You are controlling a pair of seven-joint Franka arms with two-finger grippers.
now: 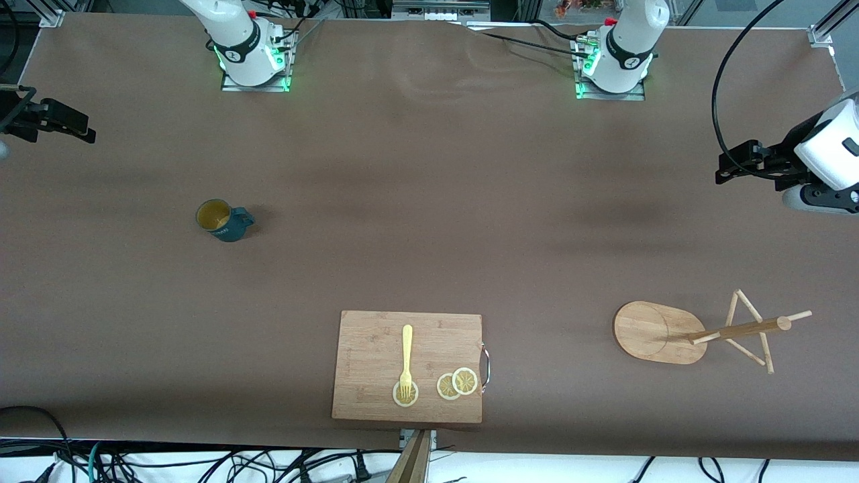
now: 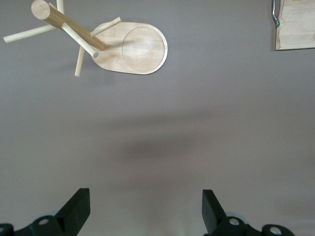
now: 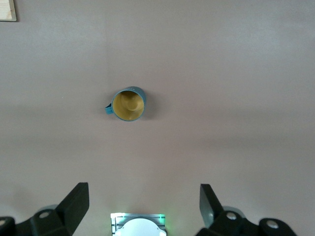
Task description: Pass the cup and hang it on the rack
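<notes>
Wrist views: left gripper (image 2: 146, 209) and right gripper (image 3: 143, 206) both spread wide, apparently empty, above bare table (image 1: 429, 201).

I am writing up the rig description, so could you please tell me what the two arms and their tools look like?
Both arms are glossy white with black joint bands, on metal base plates lit green. Black cables run to each base. The left tool and the right tool are black, with wedge-shaped fingers.

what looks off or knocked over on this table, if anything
Nothing stands out. The cup sits upright toward the right arm's end, the rack stands toward the left arm's end, and a fork and lemon slices lie on the cutting board. Both grippers hang open, empty.
</notes>
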